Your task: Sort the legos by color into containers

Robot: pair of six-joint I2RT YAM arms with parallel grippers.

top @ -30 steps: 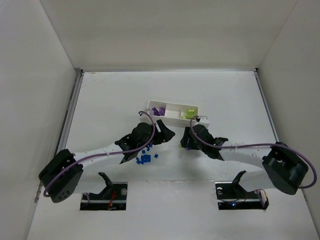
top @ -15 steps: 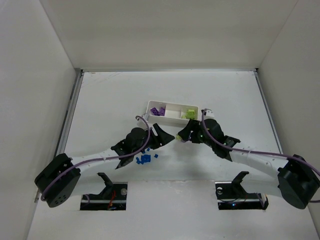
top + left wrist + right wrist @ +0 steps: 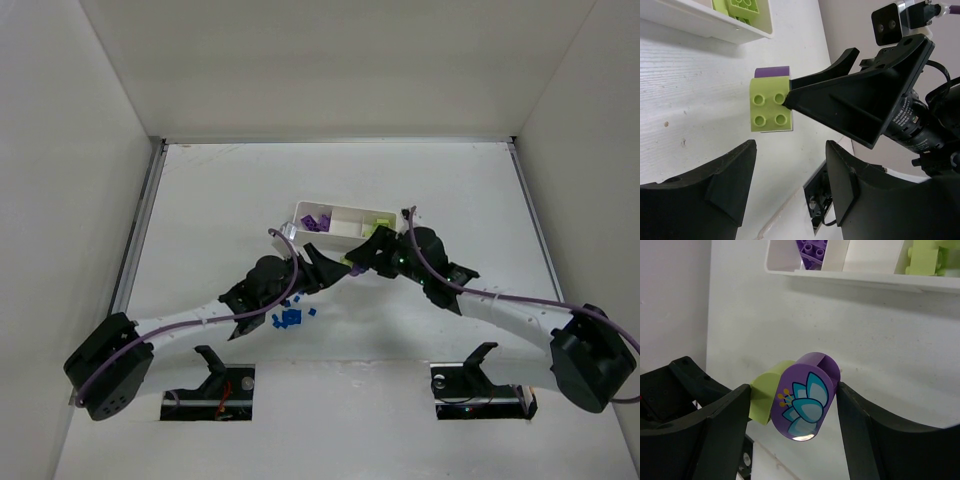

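Because two colours are locked together, I am dealing with a stuck pair (image 3: 789, 396): a yellow-green brick (image 3: 770, 107) joined to a purple flower-printed piece (image 3: 807, 395). My right gripper (image 3: 795, 412) clamps the pair between its fingers, near the front wall of the tray (image 3: 855, 277). I judge this to be the pulling-apart step. Next, my left gripper (image 3: 790, 182), jaws apart and empty, must slide around the green brick's free sides and close without striking the right fingers. Both arms reach forward and inward, wrists nose to nose. I can tell that the pair hangs clear of the table. Loose blue bricks (image 3: 290, 317) lie just beside the left arm.
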